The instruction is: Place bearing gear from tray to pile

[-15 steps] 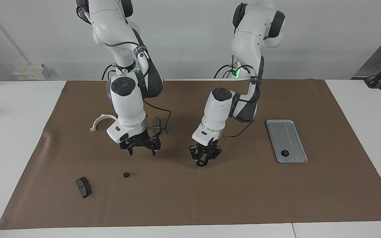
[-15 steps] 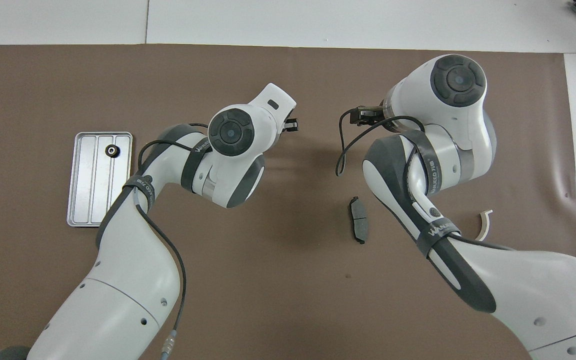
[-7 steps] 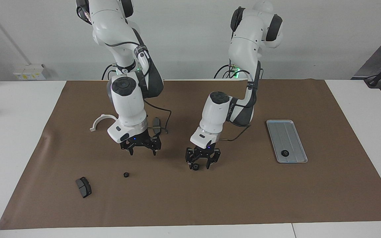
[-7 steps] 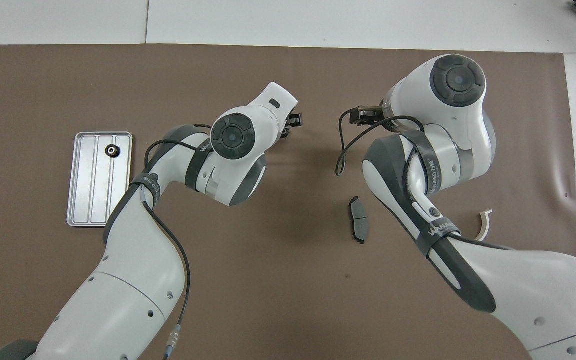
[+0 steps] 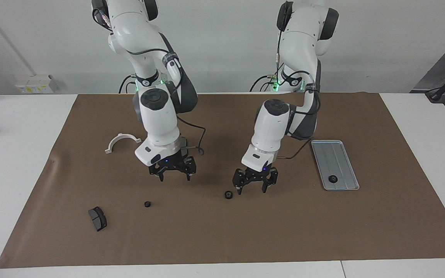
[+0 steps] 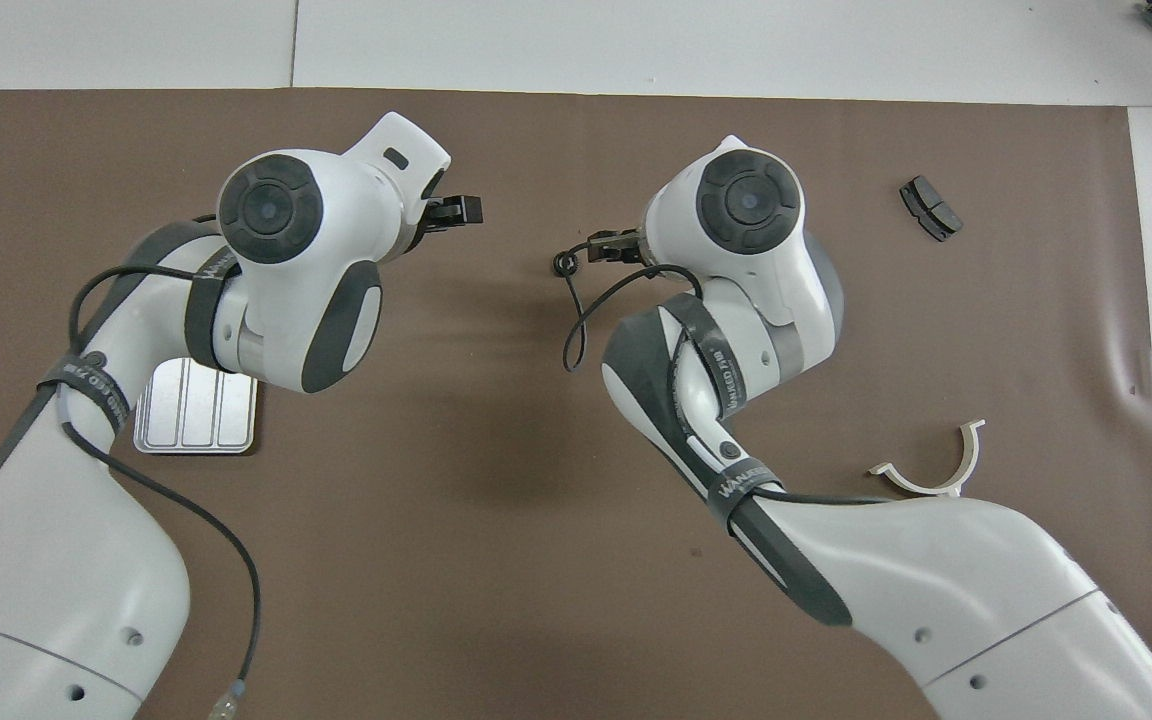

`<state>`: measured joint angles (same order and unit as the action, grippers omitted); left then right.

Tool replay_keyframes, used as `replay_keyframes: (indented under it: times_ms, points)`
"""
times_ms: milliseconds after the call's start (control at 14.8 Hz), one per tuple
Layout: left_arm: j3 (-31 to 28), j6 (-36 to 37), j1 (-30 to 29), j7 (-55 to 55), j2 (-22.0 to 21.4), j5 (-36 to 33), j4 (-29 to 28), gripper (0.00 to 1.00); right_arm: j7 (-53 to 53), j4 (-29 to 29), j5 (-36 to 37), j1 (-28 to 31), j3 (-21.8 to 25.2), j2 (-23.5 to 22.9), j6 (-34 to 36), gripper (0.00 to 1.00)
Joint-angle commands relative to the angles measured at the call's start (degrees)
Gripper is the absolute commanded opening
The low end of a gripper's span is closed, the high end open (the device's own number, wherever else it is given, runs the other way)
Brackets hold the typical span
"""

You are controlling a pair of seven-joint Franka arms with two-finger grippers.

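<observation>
1 white half-ring bracket (image 5: 121,139) lay on the brown mat (image 5: 222,239), well apart from the tray (image 5: 325,154), toward the right arm's end of the table. It was about as near to the robots as the tray's near end. The tray sat toward the left arm's end. 1 small black gear in the tray (image 5: 333,178) rested at its end farther from the robots.

The left gripper (image 5: 255,186) hung low over the mat beside the tray, fingers spread wide and holding nothing. The right gripper (image 5: 173,173) hung over the mat well apart from the tray, also spread wide and holding nothing.

The loose gear (image 5: 228,194) lay on the mat between the two grippers, a bit farther from the robots than the tray. The last gear (image 5: 147,204) lay farther out, toward the right arm's end. The brake pad (image 5: 97,218) lay farthest out.
</observation>
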<state>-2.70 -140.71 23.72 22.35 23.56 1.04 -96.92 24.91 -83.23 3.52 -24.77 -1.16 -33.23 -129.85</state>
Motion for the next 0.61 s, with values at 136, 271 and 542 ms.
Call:
replay_keyframes:
  times_ms: [136,271,542]
  points:
    - [0.3,8.0,-8.1,-11.4,-9.4,0.7,-9.3,1.0,3.1,8.3,1.6,-3.1,0.0,-9.8,-6.5,1.0]
    - [0.4,10.4,-12.5,-16.7,-9.7,0.7,-9.3,1.0,2.6,7.9,3.1,-3.2,0.0,-9.9,-7.4,1.0]
    - [0.4,9.5,-17.4,-20.9,-9.3,0.7,-10.2,1.0,2.6,7.7,7.5,-3.8,-0.1,-13.5,-11.4,1.0]
